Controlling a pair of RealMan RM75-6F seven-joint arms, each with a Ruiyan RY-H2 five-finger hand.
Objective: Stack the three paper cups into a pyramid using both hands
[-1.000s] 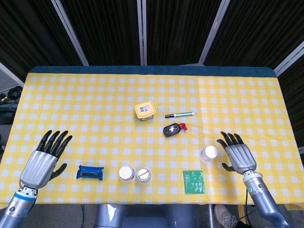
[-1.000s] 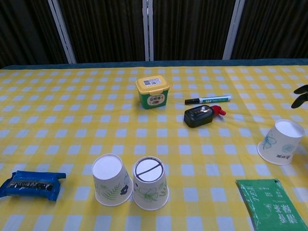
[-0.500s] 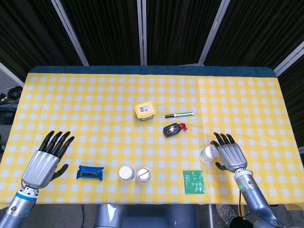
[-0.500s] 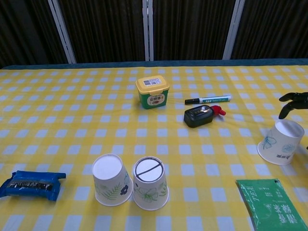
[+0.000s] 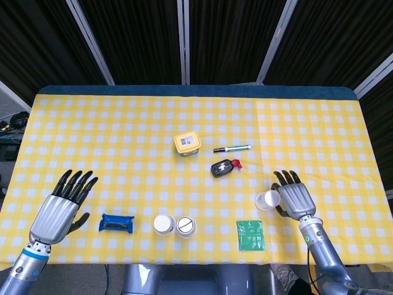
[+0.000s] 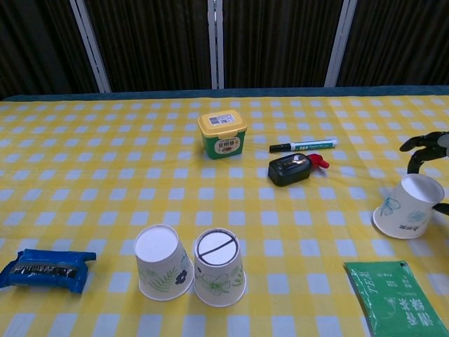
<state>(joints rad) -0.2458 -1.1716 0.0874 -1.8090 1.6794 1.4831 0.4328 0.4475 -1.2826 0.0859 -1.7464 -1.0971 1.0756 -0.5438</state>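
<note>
Two upturned paper cups stand side by side near the front edge, one plain (image 5: 164,225) (image 6: 163,262) and one with a line across its base (image 5: 186,226) (image 6: 219,267). A third upturned cup (image 5: 268,200) (image 6: 410,208) sits at the right, leaning slightly. My right hand (image 5: 293,200) is right beside it with fingers spread; its fingertips (image 6: 423,142) curve over the cup's far side without a closed grip. My left hand (image 5: 58,212) hovers open at the front left, holding nothing, and is outside the chest view.
A blue packet (image 5: 116,222) lies between my left hand and the cup pair. A green packet (image 5: 250,235) lies front right. A yellow-lidded tub (image 5: 187,144), a marker (image 5: 232,148) and a black device with a red tip (image 5: 223,167) sit mid-table.
My right hand has moved left up against the third cup, and its fingers now curve over it. The cup has tipped and shifted slightly left. The left hand barely moved.
</note>
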